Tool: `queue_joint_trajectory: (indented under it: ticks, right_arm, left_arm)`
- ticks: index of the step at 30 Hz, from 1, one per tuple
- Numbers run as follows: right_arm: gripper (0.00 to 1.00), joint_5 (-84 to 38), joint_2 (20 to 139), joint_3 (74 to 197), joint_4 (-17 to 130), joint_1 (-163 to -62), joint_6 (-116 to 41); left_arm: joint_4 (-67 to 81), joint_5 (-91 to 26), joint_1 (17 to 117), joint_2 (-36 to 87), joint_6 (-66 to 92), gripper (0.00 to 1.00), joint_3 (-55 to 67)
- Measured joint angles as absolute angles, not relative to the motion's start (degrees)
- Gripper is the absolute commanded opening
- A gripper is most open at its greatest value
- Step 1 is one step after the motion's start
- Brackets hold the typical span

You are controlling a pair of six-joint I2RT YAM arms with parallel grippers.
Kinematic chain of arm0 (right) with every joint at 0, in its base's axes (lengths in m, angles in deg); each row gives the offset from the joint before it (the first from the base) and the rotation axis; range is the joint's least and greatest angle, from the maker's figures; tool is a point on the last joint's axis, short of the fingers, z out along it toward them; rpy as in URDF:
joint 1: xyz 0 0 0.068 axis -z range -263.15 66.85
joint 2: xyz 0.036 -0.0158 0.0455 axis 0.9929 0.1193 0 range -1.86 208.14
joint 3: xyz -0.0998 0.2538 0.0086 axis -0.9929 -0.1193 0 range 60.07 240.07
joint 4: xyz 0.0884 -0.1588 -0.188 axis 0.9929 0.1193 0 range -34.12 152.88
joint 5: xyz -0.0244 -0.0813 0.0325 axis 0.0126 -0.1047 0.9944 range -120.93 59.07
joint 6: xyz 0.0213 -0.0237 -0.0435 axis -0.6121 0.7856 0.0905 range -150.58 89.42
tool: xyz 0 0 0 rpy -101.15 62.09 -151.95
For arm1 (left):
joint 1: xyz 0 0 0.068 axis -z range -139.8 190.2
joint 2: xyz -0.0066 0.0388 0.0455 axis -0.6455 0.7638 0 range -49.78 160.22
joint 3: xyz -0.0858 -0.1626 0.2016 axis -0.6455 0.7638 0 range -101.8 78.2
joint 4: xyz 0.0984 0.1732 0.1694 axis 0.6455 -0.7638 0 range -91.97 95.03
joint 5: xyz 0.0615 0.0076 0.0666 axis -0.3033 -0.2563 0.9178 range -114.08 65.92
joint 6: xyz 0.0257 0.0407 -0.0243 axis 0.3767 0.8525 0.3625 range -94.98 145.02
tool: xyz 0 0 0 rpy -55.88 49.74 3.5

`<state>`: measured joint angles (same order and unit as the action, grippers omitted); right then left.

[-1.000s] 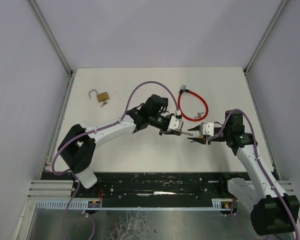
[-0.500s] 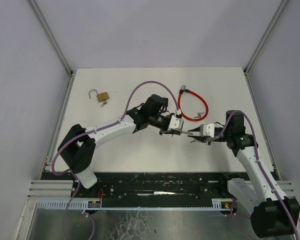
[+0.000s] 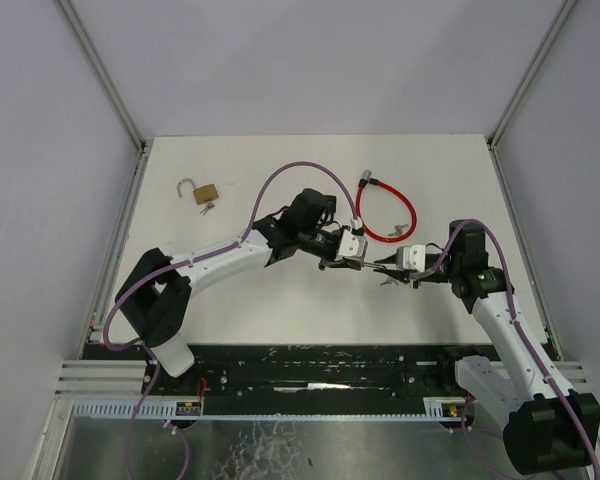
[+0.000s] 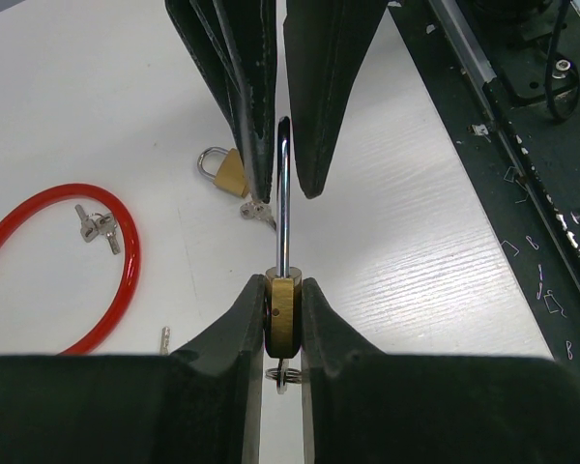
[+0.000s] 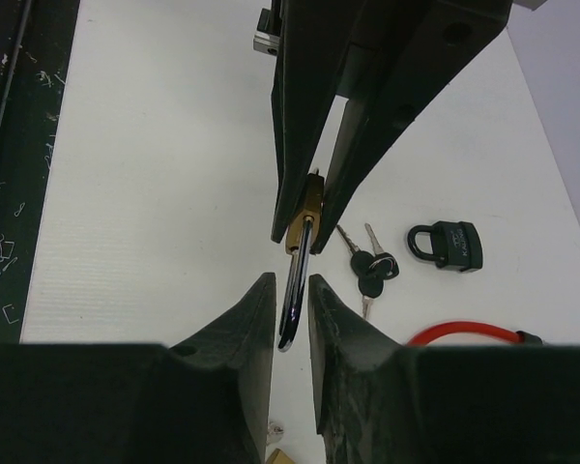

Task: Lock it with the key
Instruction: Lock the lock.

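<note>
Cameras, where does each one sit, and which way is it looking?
Top external: high behind the bases, looking down at the white table; left arm and right arm show.
Left wrist: on the left arm, looking along the left gripper, which clamps the brass padlock; its own fingers show.
Right wrist: on the right arm, looking along the right gripper towards the left one; its own fingers show.
Shared: both wrist views see the shackle between the right fingers.
</note>
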<state>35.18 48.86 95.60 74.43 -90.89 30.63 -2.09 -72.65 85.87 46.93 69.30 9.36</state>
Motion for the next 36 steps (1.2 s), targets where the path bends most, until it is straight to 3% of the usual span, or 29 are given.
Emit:
queue_joint_trajectory:
  ticks: [4, 9, 11, 17, 21, 36]
  right_arm:
    - [0.18, 34.5, 49.0, 95.4, 74.2, -91.0, 30.0]
    - [0.00, 34.1, 49.0, 95.4, 73.1, -91.0, 29.2]
    - [0.00, 34.0, 48.9, 95.4, 72.5, -91.0, 27.7]
    - [0.00, 33.8, 47.5, 95.6, 72.4, -90.6, 23.1]
    - [0.00, 35.7, 47.0, 96.6, 72.3, -89.8, 18.4]
    - [0.00, 37.7, 47.5, 100.5, 73.6, -86.1, 9.6]
  left_arm:
    - [-1.9, -72.7, 85.9, 46.9, 69.2, 0.00, 9.4]
    - [-1.9, -72.6, 85.9, 46.9, 68.9, 0.00, 9.4]
    - [-1.9, -72.5, 85.8, 46.9, 68.7, 0.02, 9.4]
    - [-0.6, -72.6, 85.9, 46.9, 67.8, 0.35, 9.6]
    - [4.4, -70.8, 85.9, 46.0, 66.3, 0.45, 12.5]
    - [16.1, -71.3, 83.7, 42.5, 61.4, 0.48, 18.3]
